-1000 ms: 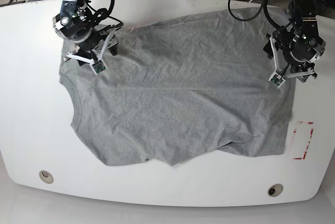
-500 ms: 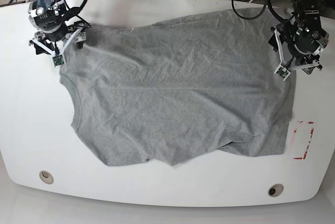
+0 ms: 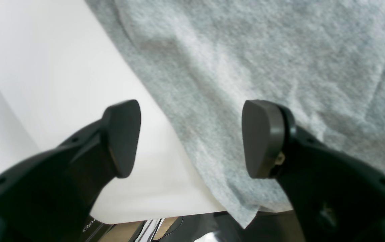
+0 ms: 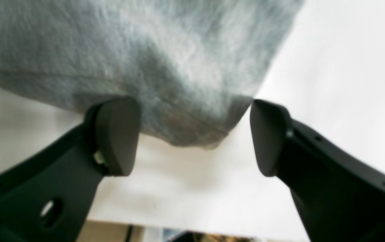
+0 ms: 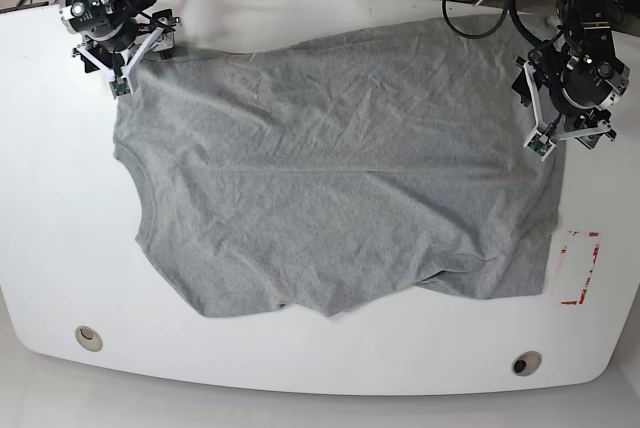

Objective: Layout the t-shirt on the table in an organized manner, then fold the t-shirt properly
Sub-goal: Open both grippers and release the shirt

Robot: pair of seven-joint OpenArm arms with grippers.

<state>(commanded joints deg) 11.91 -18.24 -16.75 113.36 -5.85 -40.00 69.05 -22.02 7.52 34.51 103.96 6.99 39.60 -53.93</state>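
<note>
1. The t-shirt (image 5: 330, 168) lies spread and wrinkled across the middle of the white surface (image 5: 50, 208), its lower hem bunched near the red tape mark (image 5: 578, 268).
2. My left pincer (image 3: 190, 137) gapes wide, holding nothing, above the shirt's edge where cloth meets bare surface.
3. My right pincer (image 4: 194, 134) is also spread wide and empty, hovering over a rounded corner of grey cloth.
4. Two round grommet holes (image 5: 88, 337) sit along the near edge.
</note>
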